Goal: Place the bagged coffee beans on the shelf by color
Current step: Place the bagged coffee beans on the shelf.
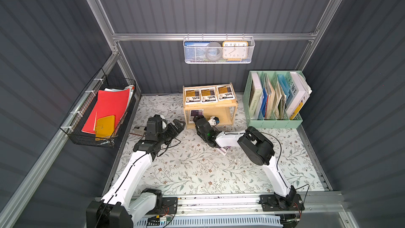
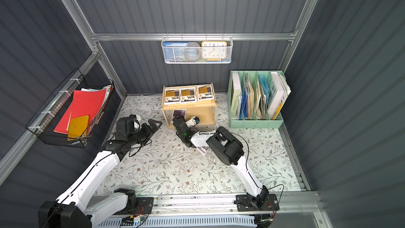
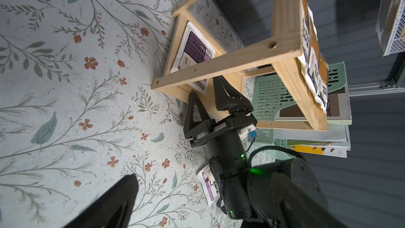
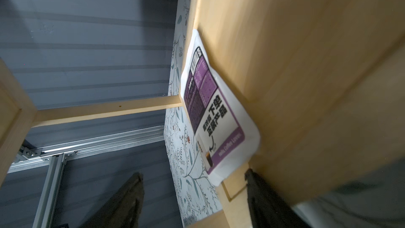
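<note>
The wooden shelf [image 1: 210, 106] stands at the back of the table. Three yellow-labelled bagged coffee beans [image 1: 207, 95] lie side by side in its top tray. A purple-labelled pouch [image 4: 214, 110] lies flat on the lower tier at its left end, touched by neither arm. My right gripper [image 3: 206, 89] is at the front edge of that tier, open, with nothing between its fingers and its tips just short of the pouch. Another purple pouch [image 1: 225, 149] lies on the table, partly hidden under my right arm. My left gripper [image 1: 179, 123] hovers left of the shelf, open and empty.
A mint-green file organizer [image 1: 274, 121] full of books stands right of the shelf. A black wire basket [image 1: 98, 117] with red folders hangs on the left wall. A white mesh basket [image 1: 219, 50] with a clock hangs on the back wall.
</note>
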Available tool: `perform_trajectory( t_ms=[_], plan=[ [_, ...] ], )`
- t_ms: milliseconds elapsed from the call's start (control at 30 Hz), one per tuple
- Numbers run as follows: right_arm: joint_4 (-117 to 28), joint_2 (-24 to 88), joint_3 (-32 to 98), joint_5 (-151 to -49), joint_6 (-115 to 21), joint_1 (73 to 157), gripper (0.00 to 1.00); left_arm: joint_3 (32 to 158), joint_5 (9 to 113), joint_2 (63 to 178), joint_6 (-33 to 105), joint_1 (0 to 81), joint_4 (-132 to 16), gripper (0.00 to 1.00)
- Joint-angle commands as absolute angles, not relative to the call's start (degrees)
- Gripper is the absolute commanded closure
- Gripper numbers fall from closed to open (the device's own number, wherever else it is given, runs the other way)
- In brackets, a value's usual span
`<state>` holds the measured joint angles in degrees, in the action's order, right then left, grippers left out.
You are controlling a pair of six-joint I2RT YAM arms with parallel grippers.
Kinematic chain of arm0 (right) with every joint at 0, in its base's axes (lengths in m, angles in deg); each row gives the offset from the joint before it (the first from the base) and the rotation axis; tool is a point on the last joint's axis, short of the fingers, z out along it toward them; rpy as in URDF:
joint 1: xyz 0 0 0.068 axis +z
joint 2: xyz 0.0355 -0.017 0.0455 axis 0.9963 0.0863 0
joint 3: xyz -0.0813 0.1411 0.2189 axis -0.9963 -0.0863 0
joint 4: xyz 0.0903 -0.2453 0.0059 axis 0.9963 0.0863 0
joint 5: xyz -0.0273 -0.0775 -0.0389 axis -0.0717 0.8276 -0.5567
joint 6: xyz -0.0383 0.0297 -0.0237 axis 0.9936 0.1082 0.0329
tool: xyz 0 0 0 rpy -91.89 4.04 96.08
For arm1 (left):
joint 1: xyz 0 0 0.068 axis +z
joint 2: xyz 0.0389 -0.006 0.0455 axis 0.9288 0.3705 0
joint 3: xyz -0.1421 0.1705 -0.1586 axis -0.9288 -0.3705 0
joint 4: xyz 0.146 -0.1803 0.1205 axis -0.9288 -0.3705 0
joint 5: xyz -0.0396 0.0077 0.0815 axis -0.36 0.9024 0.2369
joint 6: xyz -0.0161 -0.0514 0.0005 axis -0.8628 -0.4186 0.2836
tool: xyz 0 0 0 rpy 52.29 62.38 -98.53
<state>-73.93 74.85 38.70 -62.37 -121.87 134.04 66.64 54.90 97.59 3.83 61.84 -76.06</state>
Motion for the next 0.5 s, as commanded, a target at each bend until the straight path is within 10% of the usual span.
perform_trajectory(
  t_ms=[0,467],
  plan=[
    [-71.8,72.6,35.6,-61.1,-121.5,134.5,0.23,65.8,54.3,96.3,4.9,62.2,-76.4,0.0],
    [-75.9,53.4,15.5,-70.5,-112.8,134.5,0.23,69.8,59.4,93.8,15.5,62.2,-83.2,0.0]
  ],
)
